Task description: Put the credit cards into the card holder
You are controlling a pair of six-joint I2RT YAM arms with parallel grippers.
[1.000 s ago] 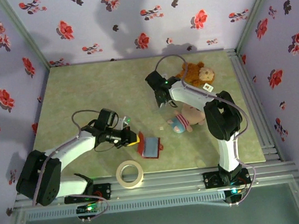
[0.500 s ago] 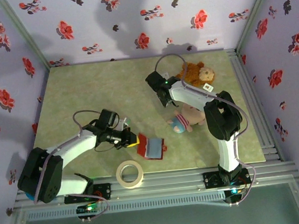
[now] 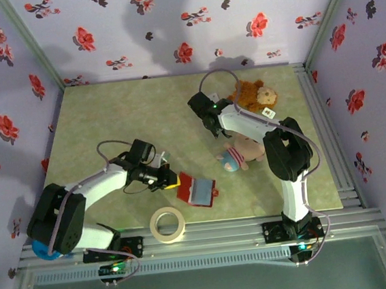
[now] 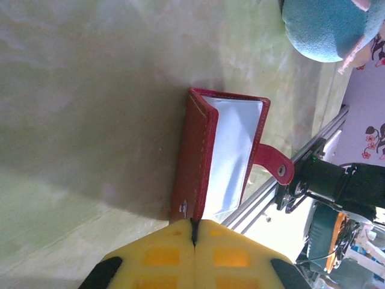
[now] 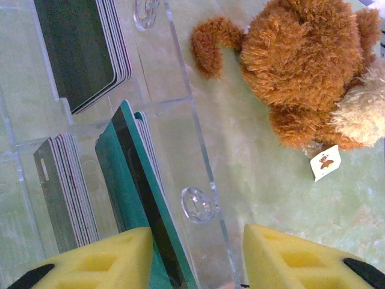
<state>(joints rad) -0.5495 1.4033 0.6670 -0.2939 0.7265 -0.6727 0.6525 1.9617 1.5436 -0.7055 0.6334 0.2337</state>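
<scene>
Left gripper [image 4: 194,233] pads together at red wallet [image 4: 191,158] edge. Right gripper [image 5: 198,253] jaws apart, straddling teal card [image 5: 115,174] in clear slotted stand [image 5: 180,114].

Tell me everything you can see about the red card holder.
The card holder is a small red wallet, leather-like with stitched edges. It stands partly open in a V, showing a pale grey-blue lining. A red tab with a metal snap sticks out from one side. It rests on the green table, just beyond the tape roll. The left gripper has its yellow pads closed at the near corner, apparently pinching the cover.
</scene>
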